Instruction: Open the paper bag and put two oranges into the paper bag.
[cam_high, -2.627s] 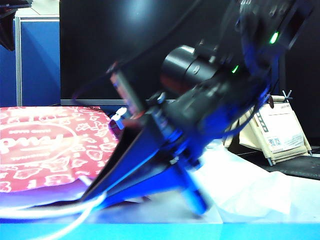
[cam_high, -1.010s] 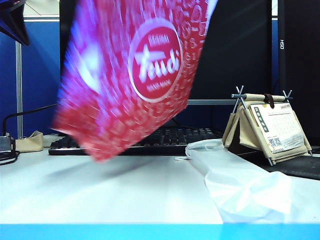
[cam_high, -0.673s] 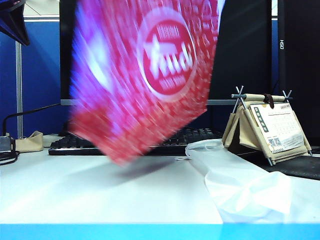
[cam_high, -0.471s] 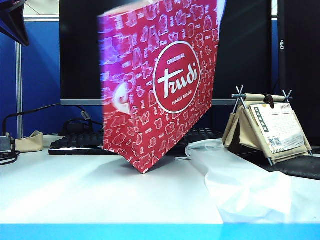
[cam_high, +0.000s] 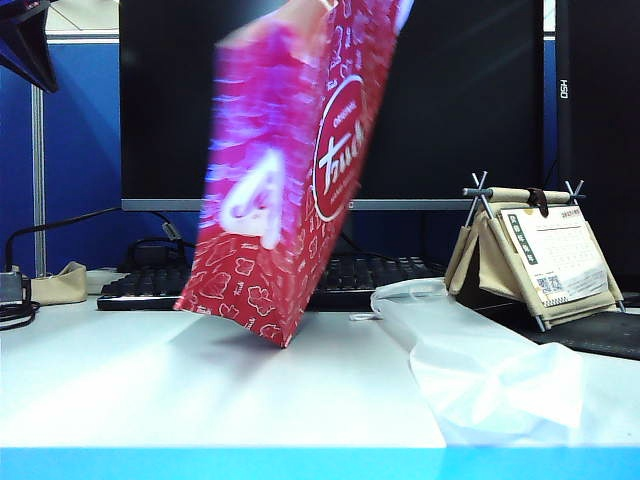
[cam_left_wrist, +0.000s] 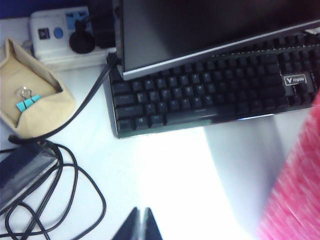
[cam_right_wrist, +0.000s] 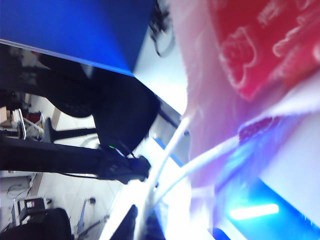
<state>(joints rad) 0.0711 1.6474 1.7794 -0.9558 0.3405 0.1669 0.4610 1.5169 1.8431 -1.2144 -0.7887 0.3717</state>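
The red paper bag (cam_high: 290, 180) with white animal outlines hangs tilted in the air. Its lowest corner is just above the white table (cam_high: 200, 400), in front of the keyboard. In the right wrist view my right gripper (cam_right_wrist: 143, 212) is shut on the bag's white cord handle (cam_right_wrist: 170, 150), and the red bag (cam_right_wrist: 260, 45) hangs beyond it. My left gripper (cam_left_wrist: 141, 210) is shut with nothing in it, above bare table near the keyboard (cam_left_wrist: 200, 95). A blurred edge of the bag (cam_left_wrist: 295, 190) shows beside it. The oranges are out of view. Only the left gripper shows in the exterior view, at the top left corner.
A translucent white plastic bag (cam_high: 480, 370) lies on the table at the right, with a desk calendar (cam_high: 540, 250) behind it. A black monitor (cam_high: 450, 100) and keyboard (cam_high: 150, 285) stand at the back. Black cables (cam_left_wrist: 60, 200), a beige pouch (cam_left_wrist: 30, 95) and a power strip (cam_left_wrist: 55, 35) are near the left gripper.
The bag, earlier flat on the table under the right arm, was lifted and has swung. Over the last half second it turned its narrow side toward the camera.
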